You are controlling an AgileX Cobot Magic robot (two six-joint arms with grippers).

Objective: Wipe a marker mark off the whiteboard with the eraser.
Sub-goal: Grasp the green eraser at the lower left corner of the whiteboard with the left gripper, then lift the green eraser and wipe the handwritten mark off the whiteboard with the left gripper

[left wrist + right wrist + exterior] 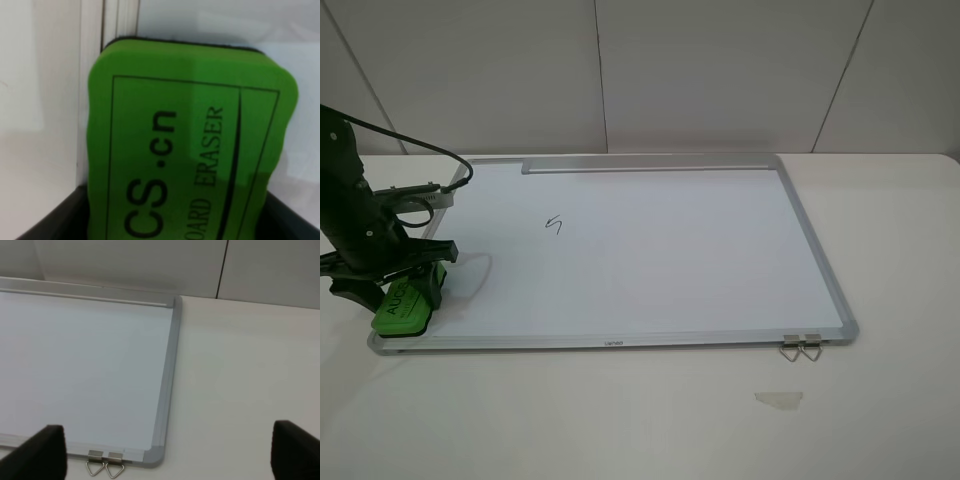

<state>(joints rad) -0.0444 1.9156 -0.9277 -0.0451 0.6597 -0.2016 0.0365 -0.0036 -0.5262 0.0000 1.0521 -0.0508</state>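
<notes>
Exterior high view: the left hand (405, 288) is clamped on the eraser (400, 308), at the near left corner of the whiteboard (670, 250). The marker mark (555, 225) lies well apart, farther in. I would keep the felt flat and slide it across the mark. The right hand (170, 455) is apart and holds nothing. The tray strip (650, 165) shows nothing on it.

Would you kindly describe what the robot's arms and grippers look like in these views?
The left arm is matte black, with a thin black cable arching to a small silver-grey module at the wrist. The left gripper has blocky black fingers. Of the right gripper only two black, square-ended fingers show; no markings are visible.
</notes>
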